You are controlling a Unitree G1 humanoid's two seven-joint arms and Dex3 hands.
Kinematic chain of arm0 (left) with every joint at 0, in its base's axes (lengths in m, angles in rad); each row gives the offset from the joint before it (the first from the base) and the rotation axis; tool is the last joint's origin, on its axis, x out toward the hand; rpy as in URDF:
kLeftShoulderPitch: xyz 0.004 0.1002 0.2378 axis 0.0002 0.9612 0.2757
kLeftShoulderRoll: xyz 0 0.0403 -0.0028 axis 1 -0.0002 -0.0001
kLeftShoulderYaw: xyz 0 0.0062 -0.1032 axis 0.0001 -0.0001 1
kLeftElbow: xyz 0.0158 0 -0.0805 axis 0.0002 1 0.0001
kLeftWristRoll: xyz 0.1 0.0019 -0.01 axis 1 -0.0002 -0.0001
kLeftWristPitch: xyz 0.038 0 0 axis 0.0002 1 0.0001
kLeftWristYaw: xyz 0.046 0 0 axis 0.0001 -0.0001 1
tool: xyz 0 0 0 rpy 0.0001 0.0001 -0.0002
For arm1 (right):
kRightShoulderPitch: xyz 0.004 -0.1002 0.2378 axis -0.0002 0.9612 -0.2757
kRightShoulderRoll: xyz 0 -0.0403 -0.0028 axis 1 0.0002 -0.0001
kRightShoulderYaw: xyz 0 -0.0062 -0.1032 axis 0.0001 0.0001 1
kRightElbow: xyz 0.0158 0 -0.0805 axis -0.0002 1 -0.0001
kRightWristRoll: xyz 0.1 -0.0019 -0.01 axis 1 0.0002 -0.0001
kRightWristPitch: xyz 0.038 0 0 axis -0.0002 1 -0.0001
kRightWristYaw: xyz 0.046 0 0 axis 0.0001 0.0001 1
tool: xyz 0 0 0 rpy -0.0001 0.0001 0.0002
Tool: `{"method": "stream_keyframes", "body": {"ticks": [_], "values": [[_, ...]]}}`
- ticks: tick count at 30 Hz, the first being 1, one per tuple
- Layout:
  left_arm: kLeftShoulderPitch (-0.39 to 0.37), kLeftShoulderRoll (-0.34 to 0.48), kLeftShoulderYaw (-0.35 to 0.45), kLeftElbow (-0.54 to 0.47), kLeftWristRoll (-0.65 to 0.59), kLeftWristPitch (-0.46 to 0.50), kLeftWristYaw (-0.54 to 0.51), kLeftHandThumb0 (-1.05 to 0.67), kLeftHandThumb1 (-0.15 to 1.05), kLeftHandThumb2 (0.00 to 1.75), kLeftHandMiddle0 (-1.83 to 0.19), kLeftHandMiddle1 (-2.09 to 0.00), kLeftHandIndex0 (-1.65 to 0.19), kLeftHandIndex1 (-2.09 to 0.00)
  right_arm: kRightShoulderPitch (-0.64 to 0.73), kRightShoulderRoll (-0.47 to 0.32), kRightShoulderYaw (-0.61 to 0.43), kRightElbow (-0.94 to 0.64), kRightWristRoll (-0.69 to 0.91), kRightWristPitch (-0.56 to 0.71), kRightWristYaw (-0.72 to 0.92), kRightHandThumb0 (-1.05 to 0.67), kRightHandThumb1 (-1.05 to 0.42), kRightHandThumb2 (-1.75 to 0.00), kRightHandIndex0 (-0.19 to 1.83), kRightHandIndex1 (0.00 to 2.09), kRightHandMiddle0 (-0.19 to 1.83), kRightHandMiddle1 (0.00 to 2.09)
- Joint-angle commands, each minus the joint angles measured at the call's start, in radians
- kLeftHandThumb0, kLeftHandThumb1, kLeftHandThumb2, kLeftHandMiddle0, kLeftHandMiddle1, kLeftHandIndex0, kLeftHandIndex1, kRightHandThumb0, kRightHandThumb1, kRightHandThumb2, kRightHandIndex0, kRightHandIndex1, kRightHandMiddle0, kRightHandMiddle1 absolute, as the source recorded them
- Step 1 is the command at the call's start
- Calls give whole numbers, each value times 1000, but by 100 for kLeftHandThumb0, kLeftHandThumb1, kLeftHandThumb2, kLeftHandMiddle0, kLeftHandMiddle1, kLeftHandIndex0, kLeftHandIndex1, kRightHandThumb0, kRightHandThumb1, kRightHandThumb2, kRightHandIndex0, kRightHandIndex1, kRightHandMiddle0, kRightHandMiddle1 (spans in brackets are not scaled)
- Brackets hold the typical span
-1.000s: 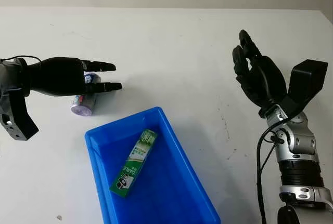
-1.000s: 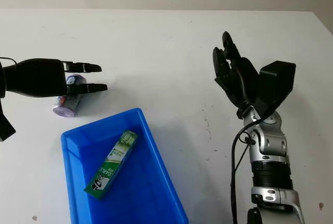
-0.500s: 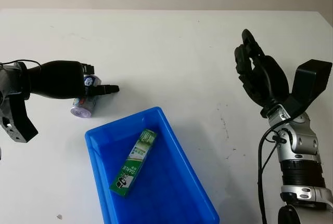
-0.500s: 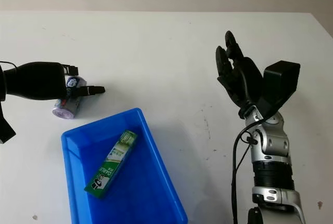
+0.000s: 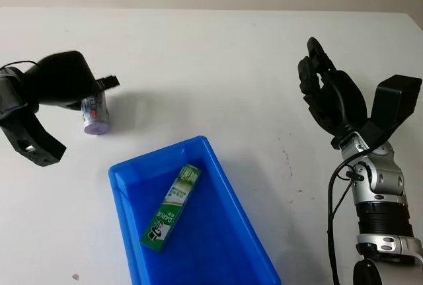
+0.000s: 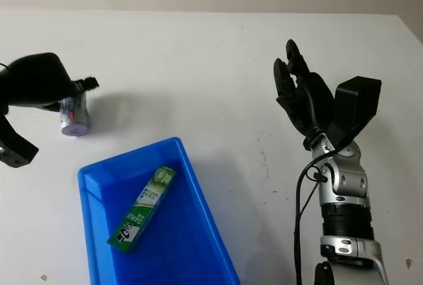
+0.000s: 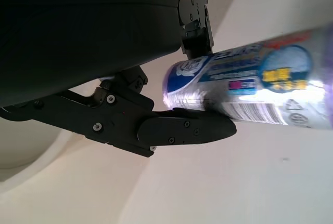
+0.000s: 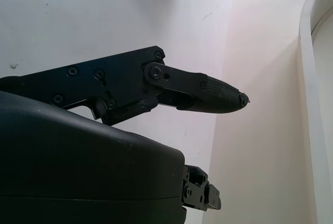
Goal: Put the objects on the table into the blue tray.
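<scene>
A silver and purple can with a blue label (image 5: 94, 114) hangs end-down at the table's left, and my left hand (image 5: 98, 90) is shut on its upper end. In the left wrist view a black finger (image 7: 187, 128) crosses the can (image 7: 250, 83) near its rim. The blue tray (image 5: 158, 153) sits at the near middle, to the right of and nearer than the can. A green and white box (image 5: 170, 207) lies aslant inside it. My right hand (image 5: 328, 94) is open and raised above the table's right side, far from the tray.
The white table (image 5: 218, 67) stretches wide behind the tray and between the two hands. Its right edge (image 5: 415, 24) runs close to the right arm. A dark speck (image 5: 75, 276) lies near the front left.
The left hand closed its fingers around the can and swung it up and to the left, from lying beside the tray to hanging end-down. The right hand barely moved.
</scene>
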Motion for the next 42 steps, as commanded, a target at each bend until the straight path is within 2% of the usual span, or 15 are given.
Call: {"method": "stream_keyframes", "body": {"ticks": [1, 3, 7, 10, 12, 16, 17, 22, 25, 27, 30, 35, 38, 41, 42], "values": [[-66, 33, 32, 7, -16, 27, -19, -47, 105, 45, -88, -209, -30, -209, -13, -8, -7, 5, 6, 7, 0, -64, -105, -58, -19, 0, -19, 0], [-71, 39, 44, 11, -22, 41, 8, -48, 105, 43, -91, -209, -35, -209, -18, -7, -7, 11, 11, 2, 11, -63, -105, -60, -19, 0, -19, 0], [-69, 44, 57, 16, -30, 51, 56, -44, 105, 31, -93, -209, -26, -209, -26, -5, -3, 16, 3, 0, 5, -64, -105, -60, -19, 0, -19, 0], [-59, 41, 66, 11, -37, 56, 68, -43, 105, 33, -95, -209, -22, -209, -29, -3, -1, 25, 2, -8, 10, -64, -105, -60, -19, 0, -19, 0], [-53, 38, 72, 6, -46, 53, 61, -45, 105, 31, -96, -209, -32, -209, -31, -2, -2, 29, 4, -11, 11, -64, -105, -61, -19, 0, -19, 0], [-40, 29, 90, 5, -77, 42, 53, -43, 105, 32, -90, -209, -26, -209, -32, -4, -4, 41, 7, -18, 22, -63, -105, -61, -19, 0, -19, 0], [-38, 28, 97, 1, -86, 42, 65, -43, 105, 32, -93, -209, -34, -209, -31, -5, -4, 40, 6, -16, 22, -64, -105, -61, -19, 0, -19, 0], [-41, 23, 170, -66, -156, 48, 144, -48, 105, 34, -100, -209, -55, -209, -24, -11, -3, 36, 1, -18, 30, -63, -105, -63, -19, 0, -19, 0], [-40, 33, 211, -154, -183, 3, 163, -47, 105, 35, -94, -209, -55, -209, -24, -10, -1, 40, -4, -23, 30, -63, -105, -63, -19, 0, -19, 0], [-20, 40, 248, -229, -209, -19, 149, -50, 105, 36, -99, -209, -66, -209, -26, -7, 0, 47, -6, -34, 33, -63, -105, -62, -19, 0, -19, 0], [50, 68, 332, -390, -280, -56, 75, -52, 105, 37, -107, -209, -75, -209, -28, 1, 2, 50, -6, -37, 30, -64, -105, -62, -19, 0, -19, 0], [200, 111, 516, -655, -457, -121, -97, -49, 105, 29, -108, -209, -78, -209, -28, 5, 4, 53, -3, -36, 30, -65, -105, -60, -19, 0, -19, 0], [324, 124, 656, -861, -672, -100, -345, -49, 105, 37, -112, -209, -73, -209, -26, 7, 3, 47, -3, -22, 19, -66, -105, -59, -19, 0, -19, 0], [430, 124, 776, -1043, -912, -29, -622, -47, 105, 40, -115, -209, -69, -209, -27, 9, 4, 49, -2, -19, 13, -66, -105, -58, -19, 0, -19, 0], [464, 133, 815, -1122, -1000, 36, -741, -47, 105, 43, -112, -209, -52, -208, -28, 11, 4, 50, -1, -21, 11, -66, -105, -58, -19, 0, -19, 0]]}}
